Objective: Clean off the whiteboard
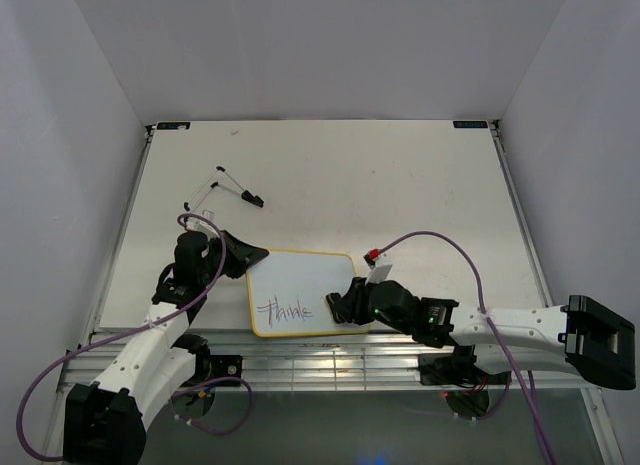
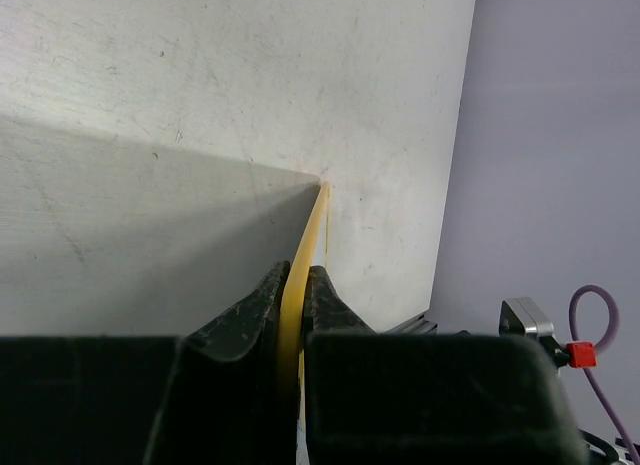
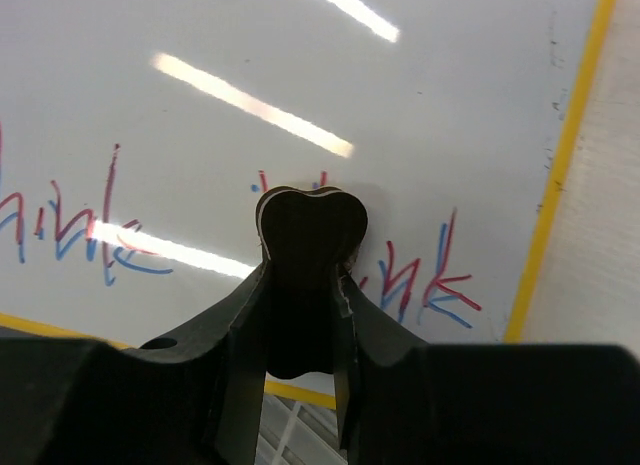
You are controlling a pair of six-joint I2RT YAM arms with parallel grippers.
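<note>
Left wrist view: the left gripper is pinching tight the rim between its fingers, the safest hold on a probably light, stiff, slide-prone whiteboard, while the right gripper is clamping an eraser.

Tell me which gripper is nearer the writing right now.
Right. The right gripper holds the eraser right at the writing. The left gripper is clamped on the far left corner of the board, away from the writing.

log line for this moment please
left claw: shut on whiteboard edge | right claw: shut on eraser | eraser: at writing
</note>
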